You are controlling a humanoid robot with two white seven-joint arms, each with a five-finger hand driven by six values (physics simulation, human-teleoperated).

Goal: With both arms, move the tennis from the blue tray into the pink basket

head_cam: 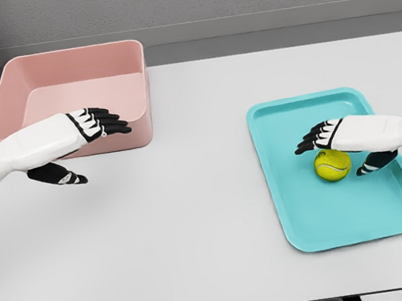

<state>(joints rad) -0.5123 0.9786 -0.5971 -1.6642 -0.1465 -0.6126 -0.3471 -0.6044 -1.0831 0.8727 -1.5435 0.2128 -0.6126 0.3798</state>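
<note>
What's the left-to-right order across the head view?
Left hand in front of the pink basket → bare table → blue tray → right hand → tennis ball, under that hand.

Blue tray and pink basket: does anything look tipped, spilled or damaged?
Nothing stands out. The blue tray lies flat, slightly turned, the tennis ball in it under the right hand. The pink basket stands upright.

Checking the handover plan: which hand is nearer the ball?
Right. The right hand hovers over the ball on the tray, fingers open. The left hand is far across the table, in front of the basket.
</note>
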